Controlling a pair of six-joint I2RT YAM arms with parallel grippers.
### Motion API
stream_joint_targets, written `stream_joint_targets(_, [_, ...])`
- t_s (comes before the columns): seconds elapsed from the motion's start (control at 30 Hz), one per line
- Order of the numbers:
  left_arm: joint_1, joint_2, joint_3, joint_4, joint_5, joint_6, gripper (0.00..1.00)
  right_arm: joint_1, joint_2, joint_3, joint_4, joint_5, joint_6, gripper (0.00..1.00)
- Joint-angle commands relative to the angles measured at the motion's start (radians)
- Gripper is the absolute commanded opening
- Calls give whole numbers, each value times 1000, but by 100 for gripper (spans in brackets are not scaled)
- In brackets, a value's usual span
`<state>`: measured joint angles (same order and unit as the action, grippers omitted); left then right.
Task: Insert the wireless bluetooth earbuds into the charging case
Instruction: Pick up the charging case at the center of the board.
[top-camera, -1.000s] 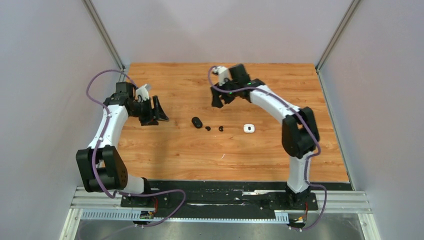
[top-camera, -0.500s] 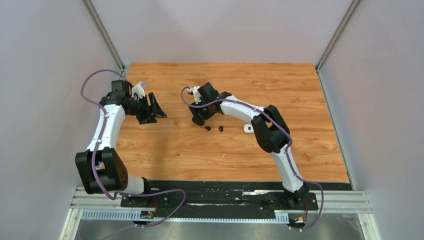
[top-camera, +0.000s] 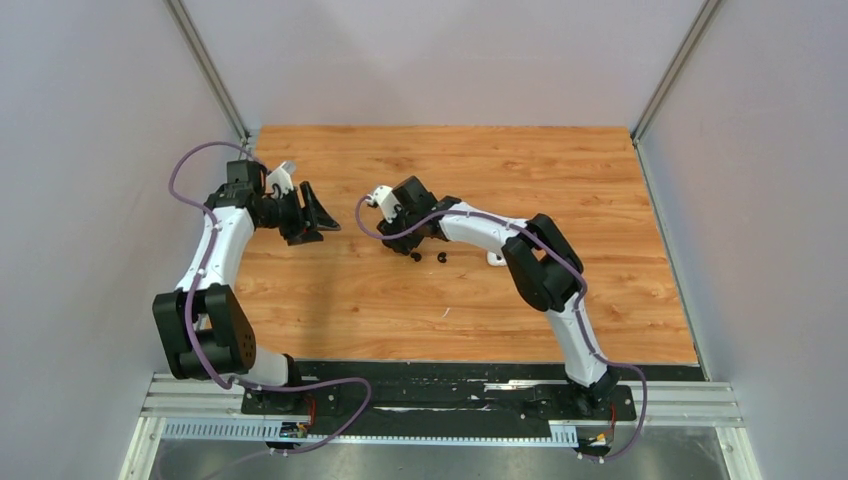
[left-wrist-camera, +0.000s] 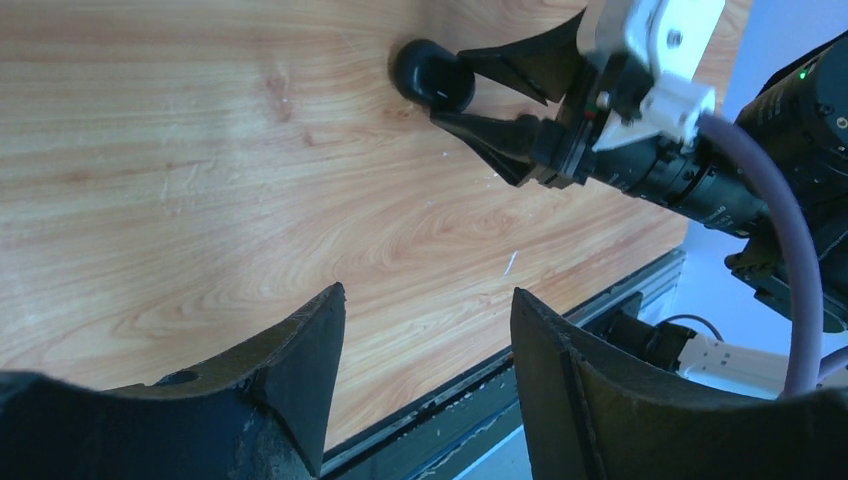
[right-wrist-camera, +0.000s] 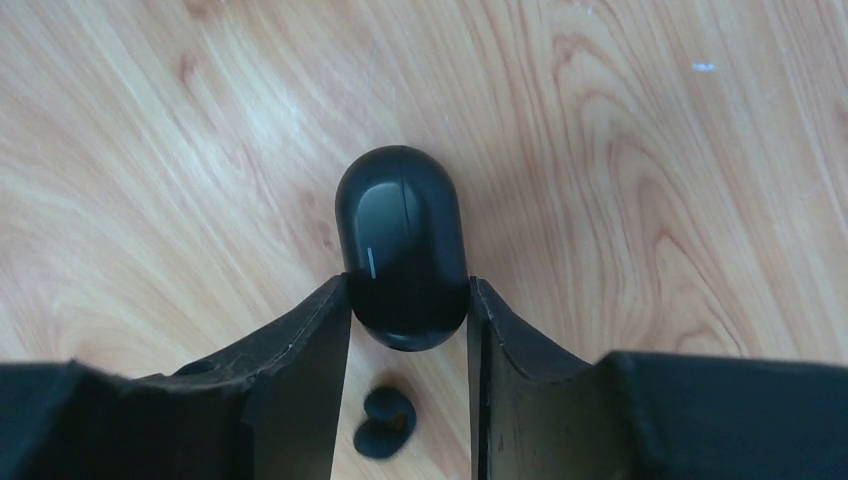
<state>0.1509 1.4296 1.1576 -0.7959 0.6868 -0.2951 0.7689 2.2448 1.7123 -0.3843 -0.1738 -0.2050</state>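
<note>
Right wrist: right fingers (right-wrist-camera: 300, 380) clasp the black charging case (right-wrist-camera: 402, 245).

Right gripper (right-wrist-camera: 408, 300) swinging leftward from the far side, closing around the black charging case (right-wrist-camera: 402, 245) (fingers (right-wrist-camera: 300, 350) now touching both its flanks)

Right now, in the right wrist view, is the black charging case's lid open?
No, the black charging case is closed, with only a thin seam running along its glossy shell and no earbud wells showing.
</note>
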Motion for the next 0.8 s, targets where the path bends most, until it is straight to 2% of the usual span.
stream_joint_targets(0.0, [-37, 30, -11, 132, 113, 2, 68, -25, -168, -85, 15, -35, -260, 0])
stream_joint_targets(0.1, [-87, 39, -9, 245, 223, 30, 67, -37, -388, -259, 147, -136, -409, 0])
stream_joint_targets(0.13, [-116, 36, -9, 273, 299, 56, 67, -38, -457, -330, 211, -156, -448, 0])
stream_joint_targets(0.27, [-201, -2, -7, 387, 398, 145, 68, -32, -631, -460, 315, -214, -495, 0])
stream_joint_targets(0.5, [-293, -55, -41, 576, 356, 4, 69, -4, -715, -477, 349, -153, -456, 0])
stream_joint_targets(0.67, [-307, -79, -82, 766, 306, -167, 67, 11, -708, -460, 362, -146, -439, 0])
stream_joint_targets(0.77, [-307, -69, -80, 787, 304, -203, 64, 15, -706, -458, 375, -155, -439, 0])
